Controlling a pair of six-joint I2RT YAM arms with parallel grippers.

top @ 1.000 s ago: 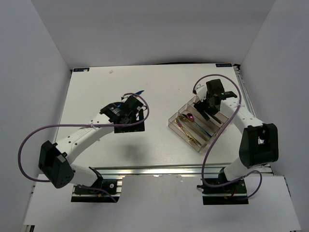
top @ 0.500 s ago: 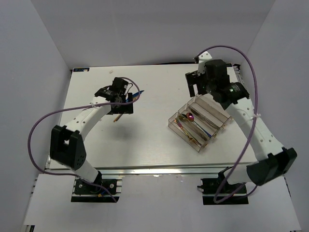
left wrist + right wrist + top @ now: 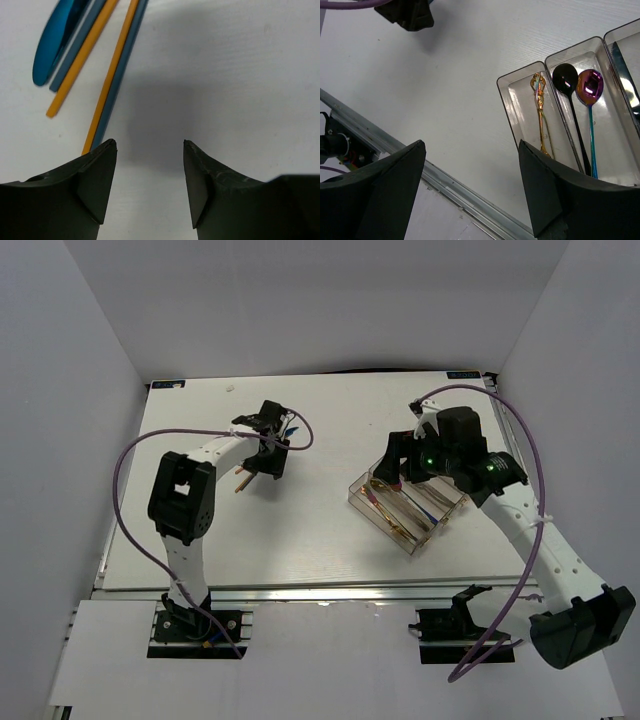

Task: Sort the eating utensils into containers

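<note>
Left gripper (image 3: 149, 146): jaws moderately apart, nothing between, pointed down at a tilt, close over table (image 3: 240, 75). Left tip just beside the near ends of one orange stick (image 3: 111, 75) and one blue stick (image 3: 122, 70); contact cannot be told. Judged: set up for a top-down pinch, but offset to one side, so needs a small shift toward the sticks before closing.

Loose group, far left-centre of table: blue spoon (image 3: 52, 47), second blue stick (image 3: 75, 50), second orange stick (image 3: 82, 57). All flat, roughly parallel, packed side by side. Risk from that lay: two pieces pinched at once. Thin, flat pieces; likely to pivot or slip if lifted by one end.

Right gripper (image 3: 471, 145): jaws wide, empty, held above the end of the tray (image 3: 506, 102) and the table beside it. Judged: parked clear of the left arm's work, or ready for a drop-off; cannot tell which.

Tray on right half of table, set at an angle. Two slim ornate pieces together in the outer slot. Dark spoon (image 3: 565, 77) and purple spoon (image 3: 590, 86) together in the next slot, bowls at the same end. Third slot cropped, contents not identifiable.

Grouping by type, not colour. Judged accordingly: sticks due a slot of their own, blue spoon due in with the spoons.

Task partly done: at least five pieces outside the tray.
</note>
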